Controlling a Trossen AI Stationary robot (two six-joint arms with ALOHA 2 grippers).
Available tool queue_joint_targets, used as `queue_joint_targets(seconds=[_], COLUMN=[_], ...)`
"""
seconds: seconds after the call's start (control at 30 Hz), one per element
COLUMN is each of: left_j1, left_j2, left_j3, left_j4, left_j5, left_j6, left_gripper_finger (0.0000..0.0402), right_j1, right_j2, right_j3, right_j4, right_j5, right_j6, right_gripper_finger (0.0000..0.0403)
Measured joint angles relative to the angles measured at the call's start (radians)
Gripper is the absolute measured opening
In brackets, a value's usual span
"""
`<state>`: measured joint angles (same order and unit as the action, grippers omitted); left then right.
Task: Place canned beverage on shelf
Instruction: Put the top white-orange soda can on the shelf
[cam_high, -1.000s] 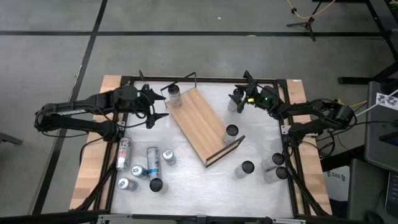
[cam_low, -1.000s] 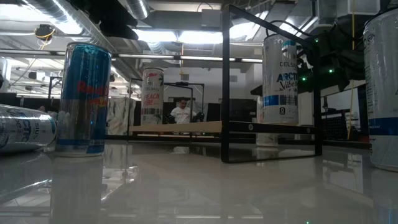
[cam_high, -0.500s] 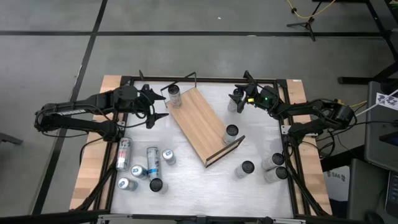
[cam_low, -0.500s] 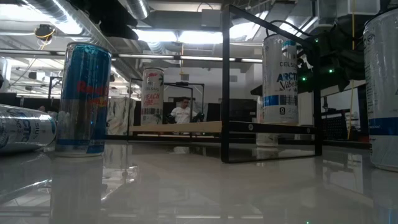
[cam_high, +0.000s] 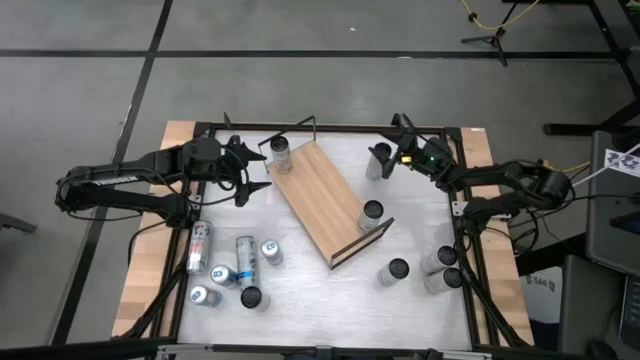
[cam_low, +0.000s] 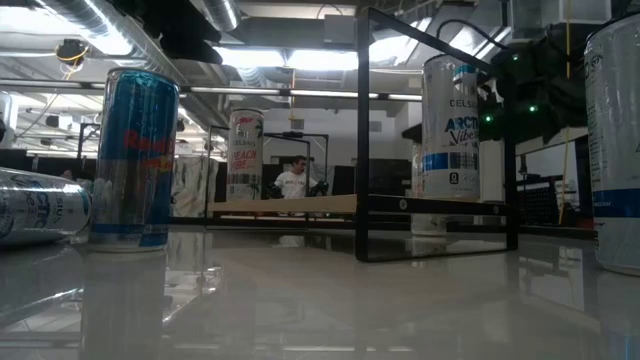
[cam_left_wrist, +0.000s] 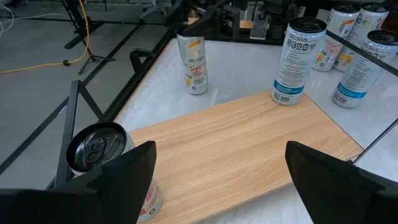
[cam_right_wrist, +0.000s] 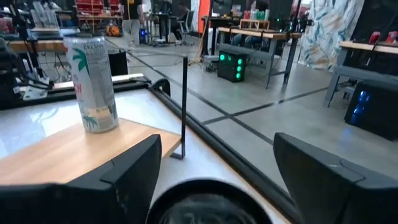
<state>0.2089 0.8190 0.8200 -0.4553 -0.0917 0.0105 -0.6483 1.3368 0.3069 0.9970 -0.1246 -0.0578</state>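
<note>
The shelf (cam_high: 325, 195), a light wooden board with black wire rails at its short ends, lies slantwise on the white table. One can (cam_high: 280, 150) stands on its far-left end and another (cam_high: 372, 212) on its near-right end. My right gripper (cam_high: 388, 155) is open at the far right. Its fingers stand on either side of an upright can (cam_high: 377, 162), whose top shows low in the right wrist view (cam_right_wrist: 202, 208). My left gripper (cam_high: 262, 172) is open and empty left of the shelf, facing the board (cam_left_wrist: 249, 143).
Several cans lie or stand at the near left (cam_high: 245, 255). Three cans stand at the near right (cam_high: 440, 262). The black table frame (cam_high: 330, 127) runs along the far edge. A person (cam_low: 293, 178) sits in the room behind.
My right gripper has shifted slightly up, staying at the can. Cans and shelf have kept still.
</note>
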Motion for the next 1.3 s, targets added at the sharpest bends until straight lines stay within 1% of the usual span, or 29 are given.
queue_joint_targets(seconds=[0.2,0.43,0.5,0.57,0.63,0.67,0.77,0.83,0.87,0.93,0.97,1.07,1.13,1.3], left_j1=[0.000,0.000,0.000,0.000,0.000,0.000,0.000,0.000,0.000,0.000,0.000,0.000,0.000,0.000], left_j2=[0.000,0.000,0.000,0.000,0.000,0.000,0.000,0.000,0.000,0.000,0.000,0.000,0.000,0.000], left_j3=[0.000,0.000,0.000,0.000,0.000,0.000,0.000,0.000,0.000,0.000,0.000,0.000,0.000,0.000], left_j4=[0.000,0.000,0.000,0.000,0.000,0.000,0.000,0.000,0.000,0.000,0.000,0.000,0.000,0.000], left_j5=[0.000,0.000,0.000,0.000,0.000,0.000,0.000,0.000,0.000,0.000,0.000,0.000,0.000,0.000], left_j6=[0.000,0.000,0.000,0.000,0.000,0.000,0.000,0.000,0.000,0.000,0.000,0.000,0.000,0.000], left_gripper_finger=[0.0350,0.0350,0.0350,0.0350,0.0350,0.0350,0.0350,0.0350,0.0350,0.0350,0.0351,0.0350,0.0350,0.0350], right_j1=[0.000,0.000,0.000,0.000,0.000,0.000,0.000,0.000,0.000,0.000,0.000,0.000,0.001,0.001], right_j2=[-0.072,-0.184,-0.220,-0.256,-0.291,-0.304,-0.308,-0.283,-0.265,-0.223,-0.201,-0.139,-0.105,-0.050], right_j3=[0.000,0.000,0.004,0.033,0.092,0.134,0.310,0.450,0.519,0.644,0.696,0.814,0.858,0.893], right_j4=[-0.003,-0.005,-0.008,-0.068,-0.212,-0.312,-0.710,-0.997,-1.114,-1.312,-1.385,-1.493,-1.501,-1.504], right_j5=[0.001,0.001,0.001,0.000,0.000,-0.005,-0.025,-0.014,-0.003,0.023,0.037,0.054,0.037,-0.030], right_j6=[0.000,0.004,0.036,0.077,0.082,0.077,0.058,0.046,0.045,0.051,0.056,0.061,0.062,0.064], right_gripper_finger=[0.0305,0.0305,0.0305,0.0305,0.0305,0.0305,0.0305,0.0305,0.0305,0.0305,0.0305,0.0305,0.0305,0.0305])
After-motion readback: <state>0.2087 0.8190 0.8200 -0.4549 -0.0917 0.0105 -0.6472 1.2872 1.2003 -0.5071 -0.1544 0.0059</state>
